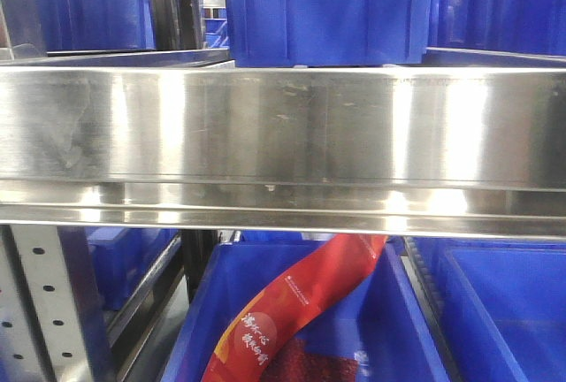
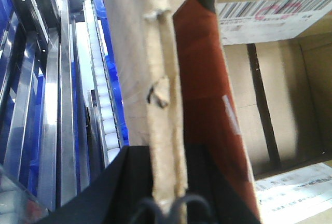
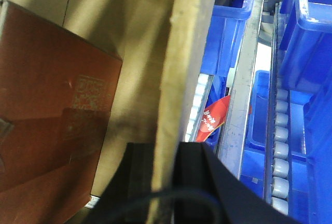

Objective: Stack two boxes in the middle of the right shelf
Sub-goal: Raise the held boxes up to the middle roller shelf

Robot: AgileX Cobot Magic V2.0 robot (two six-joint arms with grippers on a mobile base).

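Cardboard box (image 2: 129,42): absent from the front view. That view shows only the shelf (image 1: 283,126), its bright steel rim running across the frame, a blue bin (image 1: 327,11) standing on the level above, and a red packet (image 1: 301,311) lying in another bin below. No arm is seen there.

Left wrist view. We find the left gripper (image 2: 168,190) pinching one upright wall of the box, a black finger on either side of the taped edge (image 2: 166,105). The tape is torn and lifting. Inside the open box we note a reddish carton (image 2: 202,105) against that wall and a barcode label (image 2: 270,14) at the far side. Beyond the outer face run steel rails (image 2: 52,130) and rollers (image 2: 104,110).

Right wrist view. The right gripper (image 3: 166,182) is likewise clamped on a wall edge of the box, with the reddish carton on the inner side and blue bins (image 3: 311,27) on the outer. We judge this to be the opposite wall. We cannot tell whether the box rests on anything, and we identify no second plain box.

Assessment. We judge the box light in itself but loaded by its contents. The corrugated walls are fairly stiff, yet they may bow or crease under so thin a pinch. The surface does not look slippery. The hold should sit deep on both walls, clear of the torn tape, with the box kept level.
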